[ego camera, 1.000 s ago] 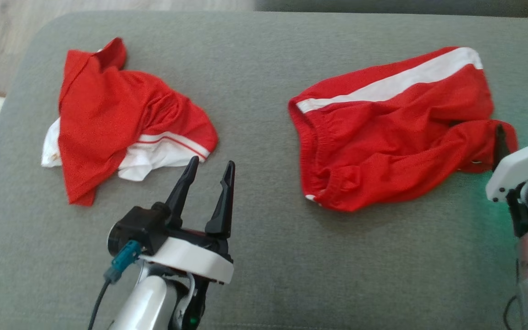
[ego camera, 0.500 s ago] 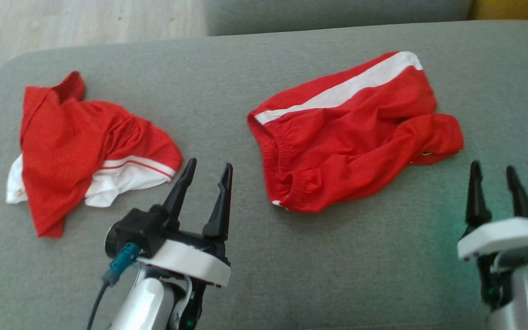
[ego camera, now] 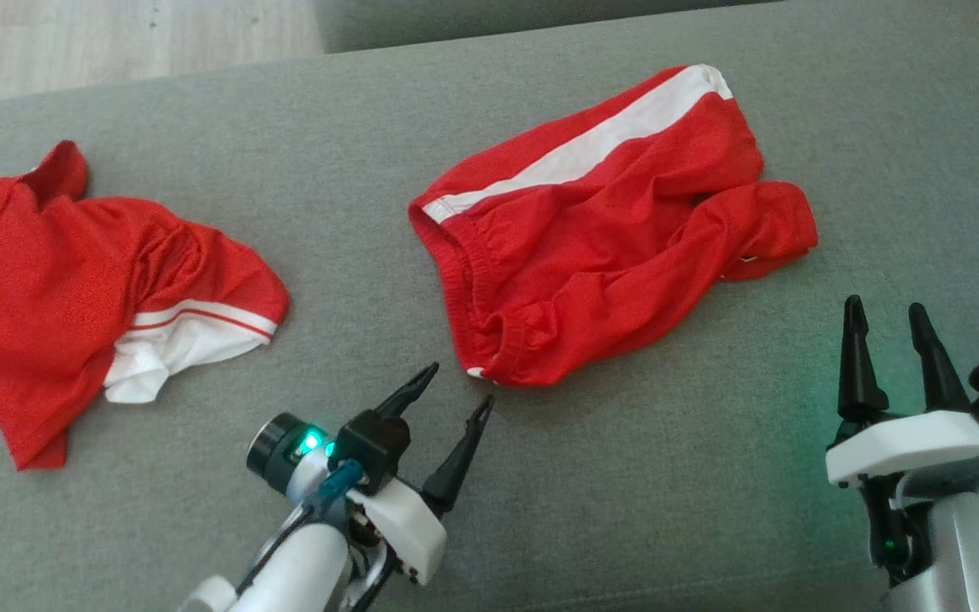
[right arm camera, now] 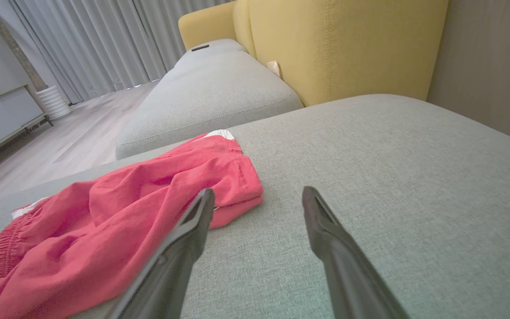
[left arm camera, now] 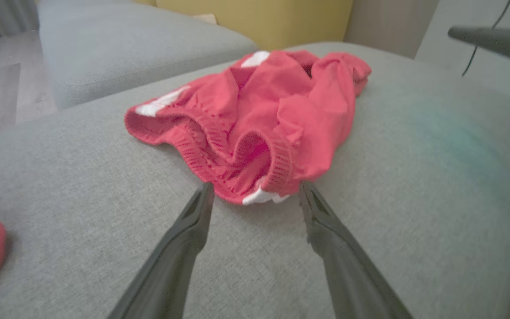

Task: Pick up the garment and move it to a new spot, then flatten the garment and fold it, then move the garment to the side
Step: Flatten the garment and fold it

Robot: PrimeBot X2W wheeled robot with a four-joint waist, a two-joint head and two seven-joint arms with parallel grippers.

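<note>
- The left fingers (ego camera: 458, 455) (left arm camera: 184, 248) stand spread wide and empty, tips low over the grey sofa seat (ego camera: 668, 476)
- Just ahead of those tips lies the waistband end of the red shorts (ego camera: 591, 229) (left arm camera: 259, 119); in the left wrist view the two tips flank its white-trimmed corner, and I cannot tell whether they touch it
- The right fingers (ego camera: 857, 361) (right arm camera: 184, 239) are also parted and hold nothing
- The shorts' leg hem (right arm camera: 237, 186) lies ahead of them and to their left, near but apart
- The shorts lie crumpled between the two pairs of fingers, with the white stripe on the far edge
- Well to the left of the left fingers, a red-and-white shirt (ego camera: 90, 289) lies bunched, apart from the shorts
- Far beyond the right fingers stands a yellow backrest (right arm camera: 339, 44)
</note>
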